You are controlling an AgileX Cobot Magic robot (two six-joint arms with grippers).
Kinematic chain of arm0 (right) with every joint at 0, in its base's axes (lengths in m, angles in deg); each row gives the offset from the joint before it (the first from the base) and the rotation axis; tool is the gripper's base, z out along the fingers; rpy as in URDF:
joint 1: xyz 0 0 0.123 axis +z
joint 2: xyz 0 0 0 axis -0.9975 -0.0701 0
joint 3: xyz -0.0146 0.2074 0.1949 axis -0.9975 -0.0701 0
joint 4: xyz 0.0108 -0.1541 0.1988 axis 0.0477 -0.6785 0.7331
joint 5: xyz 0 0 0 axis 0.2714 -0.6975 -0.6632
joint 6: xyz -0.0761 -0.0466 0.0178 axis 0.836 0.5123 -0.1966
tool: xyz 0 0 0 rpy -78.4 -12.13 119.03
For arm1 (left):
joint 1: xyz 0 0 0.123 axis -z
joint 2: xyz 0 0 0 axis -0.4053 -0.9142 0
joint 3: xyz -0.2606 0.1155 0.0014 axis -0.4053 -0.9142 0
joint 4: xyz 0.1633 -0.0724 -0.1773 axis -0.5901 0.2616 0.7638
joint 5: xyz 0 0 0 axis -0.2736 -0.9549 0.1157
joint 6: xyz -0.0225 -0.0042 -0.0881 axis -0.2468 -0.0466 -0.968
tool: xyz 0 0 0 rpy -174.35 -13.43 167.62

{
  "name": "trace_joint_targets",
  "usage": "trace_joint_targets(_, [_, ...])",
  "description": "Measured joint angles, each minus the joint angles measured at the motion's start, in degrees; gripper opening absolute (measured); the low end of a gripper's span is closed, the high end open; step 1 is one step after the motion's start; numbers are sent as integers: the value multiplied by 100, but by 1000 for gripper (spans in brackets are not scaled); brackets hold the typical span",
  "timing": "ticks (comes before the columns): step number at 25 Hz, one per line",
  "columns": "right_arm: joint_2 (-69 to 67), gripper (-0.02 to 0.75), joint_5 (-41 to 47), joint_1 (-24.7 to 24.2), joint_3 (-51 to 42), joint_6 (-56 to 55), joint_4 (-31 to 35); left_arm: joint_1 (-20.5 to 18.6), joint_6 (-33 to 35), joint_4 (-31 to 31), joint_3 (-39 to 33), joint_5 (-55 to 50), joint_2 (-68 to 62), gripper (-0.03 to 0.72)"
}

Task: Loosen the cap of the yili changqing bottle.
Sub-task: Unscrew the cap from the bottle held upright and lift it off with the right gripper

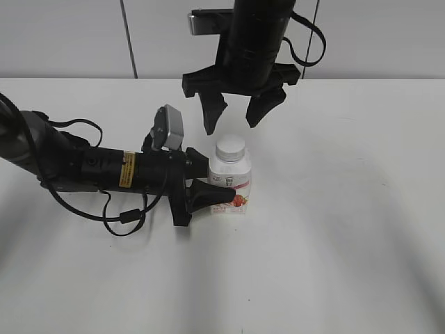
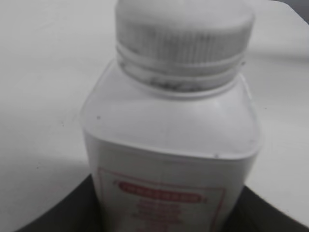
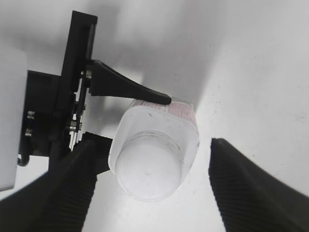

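Note:
The yili changqing bottle (image 1: 232,182) stands upright on the white table, a squat white bottle with a pink and red strawberry label. Its white ribbed cap (image 1: 230,147) sits on the neck. My left gripper (image 1: 208,182) lies low on the table and is shut on the bottle's body from the left. In the left wrist view the bottle (image 2: 171,145) and cap (image 2: 183,36) fill the frame between the dark fingers. My right gripper (image 1: 235,115) hangs open just above the cap, not touching it. The right wrist view shows the cap (image 3: 150,166) from above between the open fingers (image 3: 152,181).
The white table (image 1: 334,250) spreads around the bottle. A black cable (image 1: 125,217) loops on the table beside the left arm. A pale wall stands behind the table.

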Motion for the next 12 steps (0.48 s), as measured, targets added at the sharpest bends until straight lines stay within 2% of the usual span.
trace_joint_targets(12, [11,567,-6,48,-279,-97,-45,0,0,-12,0,7,0,365])
